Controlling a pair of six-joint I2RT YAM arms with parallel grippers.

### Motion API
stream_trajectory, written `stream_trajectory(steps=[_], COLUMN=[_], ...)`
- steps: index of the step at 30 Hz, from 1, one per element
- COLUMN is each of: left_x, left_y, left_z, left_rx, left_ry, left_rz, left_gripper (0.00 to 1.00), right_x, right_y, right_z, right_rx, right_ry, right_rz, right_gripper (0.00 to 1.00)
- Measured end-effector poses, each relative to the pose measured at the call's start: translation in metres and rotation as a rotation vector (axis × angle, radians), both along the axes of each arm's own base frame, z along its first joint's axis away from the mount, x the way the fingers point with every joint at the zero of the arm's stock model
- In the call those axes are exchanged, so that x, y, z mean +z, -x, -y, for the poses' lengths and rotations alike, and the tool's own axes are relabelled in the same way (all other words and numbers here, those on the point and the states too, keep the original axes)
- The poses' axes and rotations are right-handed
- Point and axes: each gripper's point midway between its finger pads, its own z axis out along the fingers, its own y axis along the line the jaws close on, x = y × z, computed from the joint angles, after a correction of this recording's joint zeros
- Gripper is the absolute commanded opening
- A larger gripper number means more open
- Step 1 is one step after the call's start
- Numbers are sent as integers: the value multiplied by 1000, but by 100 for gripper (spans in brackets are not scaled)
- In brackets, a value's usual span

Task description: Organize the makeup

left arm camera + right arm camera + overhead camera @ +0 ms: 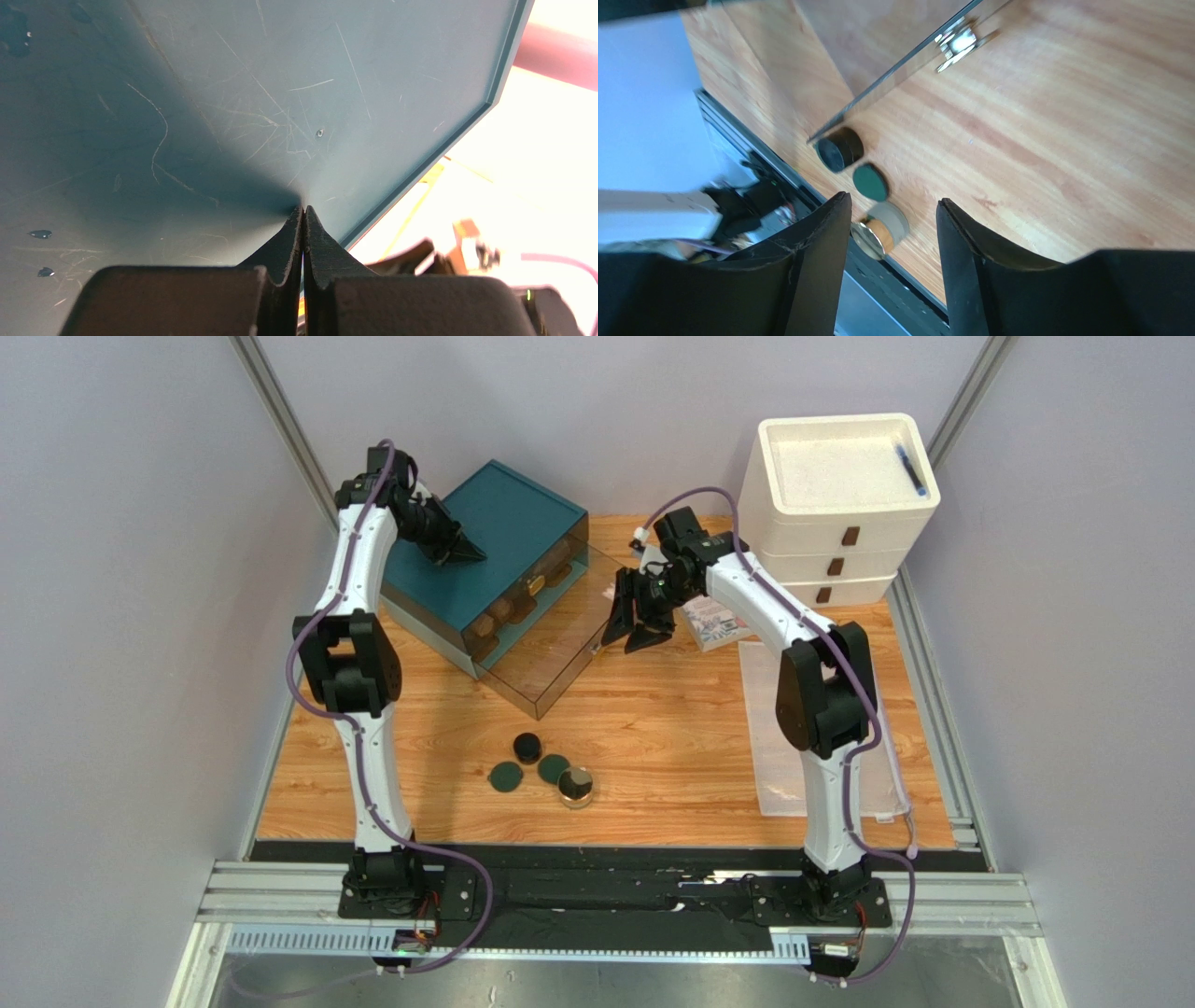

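Three round compacts lie on the table near the front: a black one [526,746] and two dark green ones [505,780] [553,767]. A gold-topped jar [575,787] sits beside them. Tan bottles [512,611] stand inside the teal box [526,504]. My left gripper [459,546] is shut and empty, its tips [303,210] resting on the box's teal top [210,105]. My right gripper [643,620] is open and empty above the table beside the box's clear pulled-out drawer. Its wrist view shows the black compact [840,148], a green compact [870,181] and the jar [882,231].
A stack of white drawers [839,504] stands at the back right. A patterned booklet [716,623] lies under the right arm. A clear mesh pouch [828,742] lies along the right side. The clear drawer's metal handle shows in the right wrist view.
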Motion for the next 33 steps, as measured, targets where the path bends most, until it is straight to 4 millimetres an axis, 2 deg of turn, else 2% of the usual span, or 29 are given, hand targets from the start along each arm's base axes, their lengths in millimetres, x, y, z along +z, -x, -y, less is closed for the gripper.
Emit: stream_trajectory(steps=[3, 5, 11, 16, 20, 27, 28, 31, 32, 33], left_x=[-1, -1, 0, 0, 0, -2, -1, -2, -2, -2], left_y=[0, 1, 1, 2, 2, 4, 6, 11, 11, 11], left_z=[1, 2, 2, 1, 2, 3, 3, 3, 3, 3], left_rx=[-7, -12, -16, -24, -32, -44, -44, -50, -51, -53], left_ry=[11, 17, 16, 9, 5, 10, 10, 6, 6, 6], left_rz=[1, 3, 13, 33, 52, 79, 78, 78, 78, 81], left_gripper=[0, 0, 0, 0, 0, 0, 0, 0, 0, 0], right_x=[2, -5, -30, -37, -47, -94, -99, -108, -110, -111], right_y=[27, 54, 151, 200, 207, 203, 203, 202, 202, 202], right_z=[-10, -19, -57, -67, -62, -52, -52, -51, -52, -52], right_rx=[110, 211, 565, 745, 786, 817, 822, 828, 828, 826], right_ry=[48, 105, 261, 340, 414, 580, 593, 615, 617, 618], right_rz=[53, 73, 129, 172, 180, 149, 142, 130, 128, 127], right_gripper=[77, 80, 84, 86, 89, 88, 87, 67, 41, 30])
